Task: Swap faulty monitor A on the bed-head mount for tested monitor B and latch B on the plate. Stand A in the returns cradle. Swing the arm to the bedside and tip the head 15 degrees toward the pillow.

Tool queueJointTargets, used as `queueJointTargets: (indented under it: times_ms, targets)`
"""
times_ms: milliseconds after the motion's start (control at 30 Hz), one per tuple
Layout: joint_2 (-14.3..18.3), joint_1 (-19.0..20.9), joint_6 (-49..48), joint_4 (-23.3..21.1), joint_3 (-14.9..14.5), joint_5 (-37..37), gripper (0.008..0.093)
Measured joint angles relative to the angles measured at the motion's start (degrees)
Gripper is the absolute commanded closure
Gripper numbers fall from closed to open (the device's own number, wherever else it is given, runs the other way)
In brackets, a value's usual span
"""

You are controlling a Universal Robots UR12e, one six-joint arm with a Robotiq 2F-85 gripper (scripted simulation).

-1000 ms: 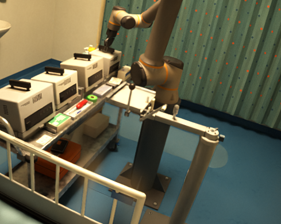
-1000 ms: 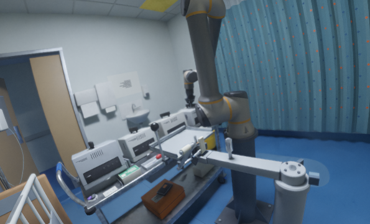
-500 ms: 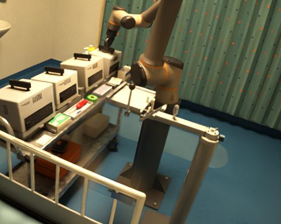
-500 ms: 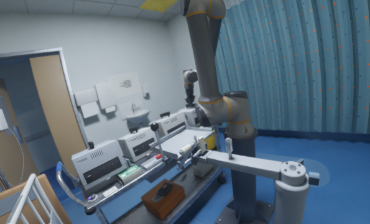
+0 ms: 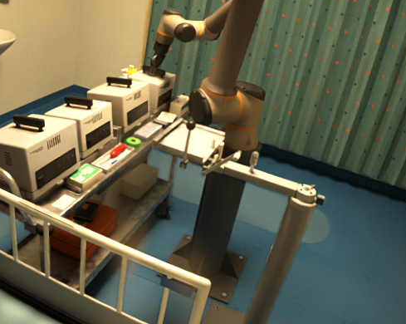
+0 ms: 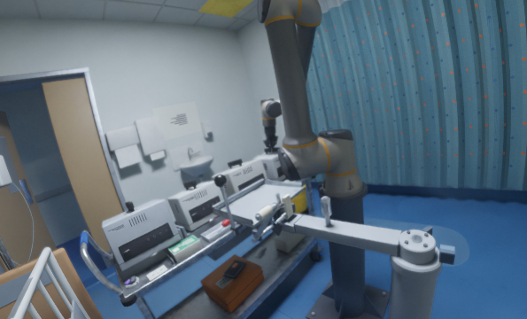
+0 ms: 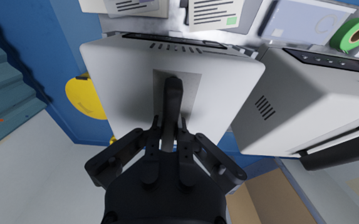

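Note:
The far-end monitor (image 5: 157, 85) (image 7: 168, 90) stands at the end of the cart's row, close beside a second monitor (image 5: 121, 101) (image 7: 309, 103). Two more monitors (image 5: 84, 123) (image 5: 30, 153) stand nearer the bed. The mount plate (image 5: 192, 140) (image 6: 256, 201) on the swing arm (image 5: 260, 177) (image 6: 347, 232) carries no monitor. A black-knobbed lever (image 5: 188, 142) (image 6: 224, 199) stands at its edge. My gripper (image 5: 155, 66) (image 6: 270, 148) (image 7: 169, 131) is right above the far-end monitor. It is closed on that monitor's black top handle (image 7: 171, 103).
A yellow bin (image 7: 85, 98) stands on the floor beyond the cart's end. The cart top holds a green tape roll (image 5: 133, 141) (image 7: 352, 34), a red-handled tool (image 5: 117, 149), papers and a green box (image 5: 83, 174). An orange case (image 5: 84, 223) (image 6: 233, 281) lies on the lower shelf. The bed rail (image 5: 90, 244) runs in front.

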Motion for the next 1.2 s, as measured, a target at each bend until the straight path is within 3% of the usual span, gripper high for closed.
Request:
queueJointTargets:
  times_ms: [467, 933, 1200]
  targets:
    - [0.02, 0.00, 0.00, 0.02, 0.04, 0.01, 0.0494]
    - [-0.27, 0.00, 0.00, 0.57, -0.10, 0.01, 0.0494]
    - [-3.47, 0.00, 0.00, 6.12, -2.57, 0.01, 0.0494]
